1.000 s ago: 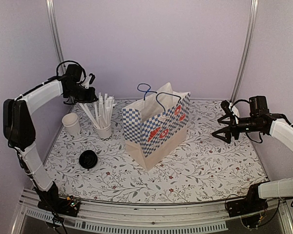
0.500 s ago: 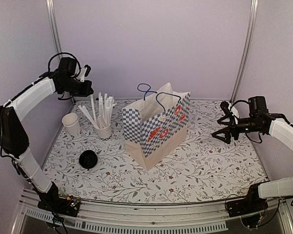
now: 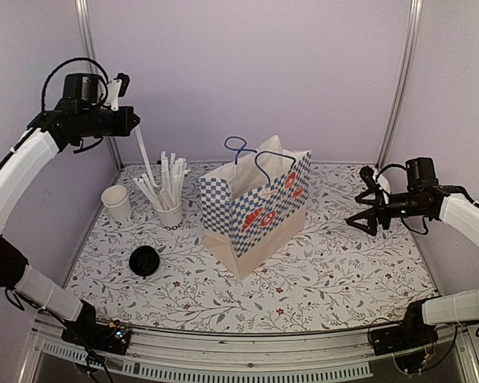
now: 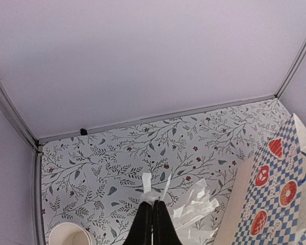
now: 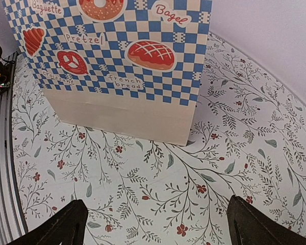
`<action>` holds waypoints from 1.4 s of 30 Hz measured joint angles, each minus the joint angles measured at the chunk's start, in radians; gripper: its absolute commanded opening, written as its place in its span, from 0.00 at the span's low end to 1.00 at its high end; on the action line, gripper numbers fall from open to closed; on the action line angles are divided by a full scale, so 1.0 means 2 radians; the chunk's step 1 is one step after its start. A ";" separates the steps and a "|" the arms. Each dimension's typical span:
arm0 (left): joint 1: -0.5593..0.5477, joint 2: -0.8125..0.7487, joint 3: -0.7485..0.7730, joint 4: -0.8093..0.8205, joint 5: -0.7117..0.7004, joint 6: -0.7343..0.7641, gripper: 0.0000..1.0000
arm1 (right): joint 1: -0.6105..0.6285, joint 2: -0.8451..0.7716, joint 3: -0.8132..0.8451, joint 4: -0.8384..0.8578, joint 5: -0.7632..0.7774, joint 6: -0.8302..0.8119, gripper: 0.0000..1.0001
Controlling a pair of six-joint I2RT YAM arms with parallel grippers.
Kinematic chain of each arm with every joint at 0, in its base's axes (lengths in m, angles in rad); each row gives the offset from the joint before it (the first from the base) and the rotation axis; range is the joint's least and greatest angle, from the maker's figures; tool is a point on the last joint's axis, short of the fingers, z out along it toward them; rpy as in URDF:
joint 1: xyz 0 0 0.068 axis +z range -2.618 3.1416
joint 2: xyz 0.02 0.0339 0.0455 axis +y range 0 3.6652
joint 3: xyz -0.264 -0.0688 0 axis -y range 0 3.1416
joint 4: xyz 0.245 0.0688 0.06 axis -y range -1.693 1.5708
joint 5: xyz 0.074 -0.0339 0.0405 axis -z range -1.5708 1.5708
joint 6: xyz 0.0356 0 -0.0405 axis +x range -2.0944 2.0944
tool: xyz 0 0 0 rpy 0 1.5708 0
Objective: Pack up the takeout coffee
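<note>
1. The left tool [image 3: 132, 120] is raised high over the back-left corner of the desk [image 3: 327, 271]. Its jaws are pressed together on one white stick [image 3: 144, 155].
2. The stick hangs slanting down toward the lettered cup [image 3: 169, 214], which is full of similar sticks. I cannot tell whether its lower end has cleared them.
3. The step in hand looks like fetching an extra for the order rather than the drink itself. The takeout coffee [image 3: 144, 260] is not yet packed.
4. A loose black lid lies on the desk near the front-left. From above, no cup shows under it. It is well apart from the left tool, far below it and nearer the arm bases. The plain white cup [image 3: 116, 202] and the lettered cup lie between the two.
5. The checkered bag [image 3: 259, 203] stands upright mid-desk to the right of the lid, with its mouth open.
6. The right tool [image 3: 366, 211] hangs beyond the bag's far side with its jaws wide apart and nothing between them. The lid is on the other side of the bag from it.
7. The next move probably calls for carrying the stick sideways over the bag's mouth, clear of the blue handles [image 3: 238, 148], and letting go there. After that, the left tool would come down around the coffee and keep it upright.
</note>
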 measured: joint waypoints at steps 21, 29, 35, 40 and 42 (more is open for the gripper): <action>-0.128 -0.085 0.075 0.072 0.096 -0.003 0.00 | 0.001 0.009 0.000 -0.004 0.002 -0.004 0.99; -0.197 -0.027 0.100 0.088 0.138 -0.008 0.00 | 0.002 0.010 0.000 -0.005 0.004 -0.007 0.99; -0.242 0.035 0.100 0.087 0.138 -0.003 0.00 | 0.002 0.010 0.000 -0.005 0.007 -0.007 0.99; -0.257 0.070 0.100 0.086 0.130 -0.001 0.00 | 0.002 0.010 0.000 -0.005 0.009 -0.008 0.99; -0.258 0.079 0.100 0.083 0.124 -0.001 0.01 | 0.002 0.010 0.000 -0.005 0.010 -0.008 0.99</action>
